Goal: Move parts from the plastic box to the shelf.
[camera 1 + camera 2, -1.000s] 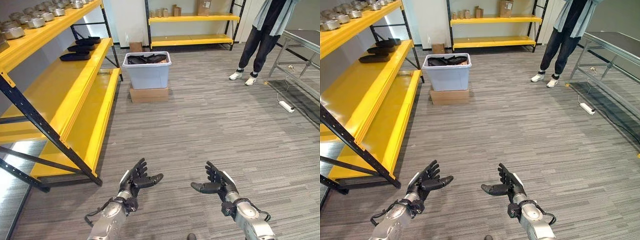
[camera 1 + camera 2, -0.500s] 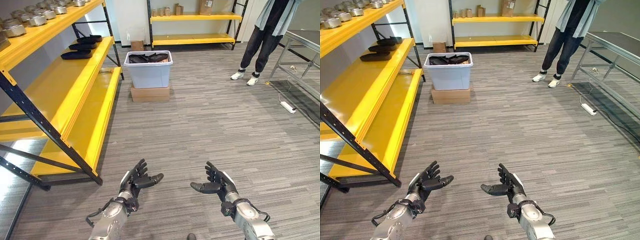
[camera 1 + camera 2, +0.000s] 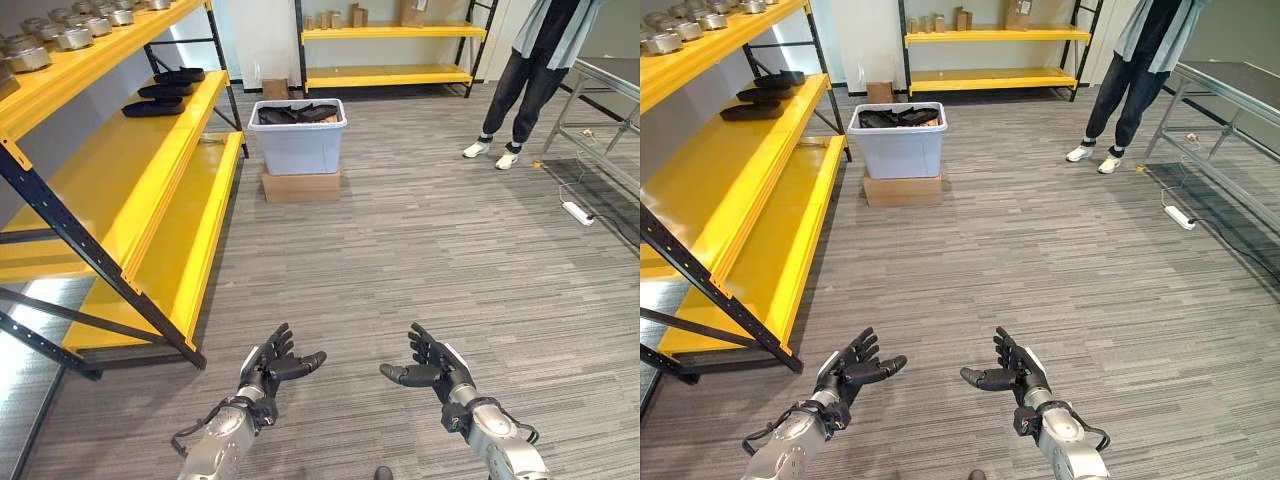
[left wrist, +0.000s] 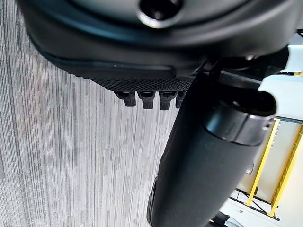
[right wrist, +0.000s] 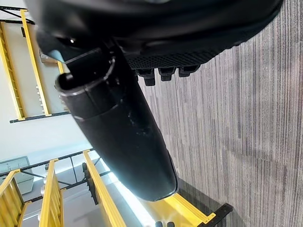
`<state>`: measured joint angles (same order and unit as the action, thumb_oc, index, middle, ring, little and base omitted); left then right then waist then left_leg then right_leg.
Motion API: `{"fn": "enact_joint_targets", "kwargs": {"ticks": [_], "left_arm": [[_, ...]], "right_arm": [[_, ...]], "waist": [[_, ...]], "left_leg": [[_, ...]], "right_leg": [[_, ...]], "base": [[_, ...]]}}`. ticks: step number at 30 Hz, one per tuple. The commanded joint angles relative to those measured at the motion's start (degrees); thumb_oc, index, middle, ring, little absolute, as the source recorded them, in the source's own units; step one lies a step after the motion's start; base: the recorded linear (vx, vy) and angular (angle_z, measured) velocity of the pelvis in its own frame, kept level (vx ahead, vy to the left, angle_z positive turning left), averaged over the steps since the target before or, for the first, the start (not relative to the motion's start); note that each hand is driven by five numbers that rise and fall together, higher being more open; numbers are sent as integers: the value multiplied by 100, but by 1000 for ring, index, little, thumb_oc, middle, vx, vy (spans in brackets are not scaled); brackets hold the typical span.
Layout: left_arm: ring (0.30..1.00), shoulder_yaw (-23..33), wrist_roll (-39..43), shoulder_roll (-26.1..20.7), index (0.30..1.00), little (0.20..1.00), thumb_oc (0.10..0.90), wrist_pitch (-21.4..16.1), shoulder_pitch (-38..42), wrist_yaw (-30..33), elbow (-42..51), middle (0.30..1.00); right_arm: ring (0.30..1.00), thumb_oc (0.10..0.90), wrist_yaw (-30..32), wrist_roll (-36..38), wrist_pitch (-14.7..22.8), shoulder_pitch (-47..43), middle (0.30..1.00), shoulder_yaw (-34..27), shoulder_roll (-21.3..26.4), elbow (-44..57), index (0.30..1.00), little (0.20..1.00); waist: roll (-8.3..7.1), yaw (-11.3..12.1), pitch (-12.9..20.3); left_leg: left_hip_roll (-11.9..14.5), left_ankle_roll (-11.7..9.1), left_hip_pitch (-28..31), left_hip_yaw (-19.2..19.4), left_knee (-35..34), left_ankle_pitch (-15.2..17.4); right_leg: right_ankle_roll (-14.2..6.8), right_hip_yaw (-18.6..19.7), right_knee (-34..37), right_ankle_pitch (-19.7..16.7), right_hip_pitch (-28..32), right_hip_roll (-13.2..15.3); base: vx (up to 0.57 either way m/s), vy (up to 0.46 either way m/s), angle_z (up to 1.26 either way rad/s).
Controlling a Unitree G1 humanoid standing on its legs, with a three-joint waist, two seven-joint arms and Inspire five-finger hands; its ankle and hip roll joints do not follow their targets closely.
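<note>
Two dark robot hands held low over grey carpet, left hand point(image 3: 268, 367) and right hand point(image 3: 432, 367), fingers spread apart, holding nothing. One pale blue plastic box point(image 3: 296, 137) of black parts point(image 3: 290, 114) sits far ahead on one flat cardboard box point(image 3: 300, 186). Three black flat parts point(image 3: 160, 91) lie on the yellow metal shelf point(image 3: 120, 170) to the left. One person point(image 3: 535, 70) stands at the far right.

Silver-grey arms, dark hand point(image 3: 272, 366)
</note>
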<state>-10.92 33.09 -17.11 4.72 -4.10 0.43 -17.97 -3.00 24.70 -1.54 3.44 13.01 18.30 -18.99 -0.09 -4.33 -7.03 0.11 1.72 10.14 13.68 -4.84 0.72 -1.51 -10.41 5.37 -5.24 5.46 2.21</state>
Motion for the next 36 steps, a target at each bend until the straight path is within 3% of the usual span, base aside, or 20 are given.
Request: {"fn": "enact_joint_targets", "kwargs": {"ticks": [1,5,7,8,9,11,12,13,15,17,21,25,34,36], "left_arm": [[1000,-13,3,-131,1000,1000,900,-331,550,-384,226,1000],[1000,4,123,-127,1000,1000,900,-317,538,-587,245,1000],[1000,17,326,-137,1000,1000,900,-503,643,-825,221,1000],[1000,-48,354,-160,1000,1000,900,-553,769,-942,230,1000],[1000,-101,384,-168,1000,1000,900,-587,941,-979,83,1000],[1000,-155,220,-126,1000,1000,900,-602,1080,-858,-18,1000],[1000,-192,273,-92,1000,1000,900,-628,1114,-712,-126,1000],[1000,-198,272,-108,1000,1000,900,-563,1194,-795,-210,1000],[1000,-315,105,-134,1000,1000,900,-397,1140,-910,-86,1000],[1000,-391,52,-173,1000,1000,900,-385,976,-986,89,1000],[1000,-433,90,-223,1000,1000,900,-357,836,-952,156,1000],[1000,-333,24,-284,1000,1000,900,-249,483,-1156,417,1000],[1000,-227,-29,-255,1000,1000,900,-257,233,-1292,450,1000],[1000,-252,-1,-219,1000,1000,900,-292,215,-1225,482,1000]], "right_arm": [[1000,900,-47,-62,635,-604,1000,-62,47,382,1000,1000],[1000,900,13,-100,704,-631,1000,-61,46,371,1000,1000],[1000,900,277,-802,811,-708,1000,-40,101,351,1000,1000],[1000,900,321,-810,863,-853,1000,37,146,281,1000,1000],[1000,900,412,-712,838,-989,1000,33,121,291,1000,1000],[1000,900,414,-700,970,-1023,1000,11,139,221,1000,1000],[1000,900,385,-803,1001,-1043,1000,16,161,161,1000,1000],[1000,900,453,-1344,1118,-985,1000,11,219,172,1000,1000],[1000,900,435,-1172,1060,-916,1000,-60,278,228,1000,1000],[1000,900,351,-1077,1116,-785,1000,-121,292,264,1000,1000],[1000,900,407,-1034,996,-746,1000,12,246,317,1000,1000],[1000,900,447,-979,797,-749,1000,21,260,374,1000,1000],[1000,900,643,-972,736,-694,1000,-37,274,346,1000,1000],[1000,900,1053,-996,670,-690,1000,-111,297,295,1000,1000]], "waist": [[-15,12,108],[20,7,89],[57,-23,21],[89,-48,-83],[107,-94,-246],[180,-79,-444],[138,-84,-486],[-4,-193,-484],[-132,-227,-493],[-167,-238,-531],[-292,-238,-460],[-174,-272,-412],[-31,-395,-354],[63,-490,-312]], "left_leg": [[69,-106,58,76,-16,424],[44,-68,76,76,-16,429],[24,8,20,75,50,432],[25,87,-22,27,119,437],[-33,237,-68,18,201,473],[-62,288,-85,-18,271,489],[-122,259,-2,-85,251,505],[-224,238,158,-326,263,663],[-223,190,335,-534,355,920],[-177,202,337,-642,564,1086],[-96,178,203,-687,914,1263],[175,39,311,-571,891,1259],[382,-83,369,-457,872,1197],[455,-142,381,-380,859,1173]], "right_leg": [[-371,-59,-106,653,376,130],[-370,-55,-267,735,351,145],[-352,-27,-691,906,195,143],[-373,18,-1200,1031,-39,120],[-533,-14,-2484,906,-576,130],[-681,-242,-4200,535,-1341,503],[-709,-245,-3966,373,-1381,566],[-721,33,-2624,136,-1371,533],[-920,300,-868,-496,-1428,902],[-1020,438,-277,-639,-1413,984],[-994,665,-545,-613,-1227,1002],[-843,630,-1058,-23,-1263,795],[-610,606,-1352,240,-1422,572],[-507,629,-1456,351,-1494,484]], "base": [[0,0,0],[21,49,0],[-42,217,-3],[-138,473,-10],[-176,528,-10],[-81,390,-1],[212,21,-9],[363,-204,8],[520,-412,90],[534,-458,117],[439,-426,66],[336,-279,31],[139,-141,-2],[116,-137,-6]]}}
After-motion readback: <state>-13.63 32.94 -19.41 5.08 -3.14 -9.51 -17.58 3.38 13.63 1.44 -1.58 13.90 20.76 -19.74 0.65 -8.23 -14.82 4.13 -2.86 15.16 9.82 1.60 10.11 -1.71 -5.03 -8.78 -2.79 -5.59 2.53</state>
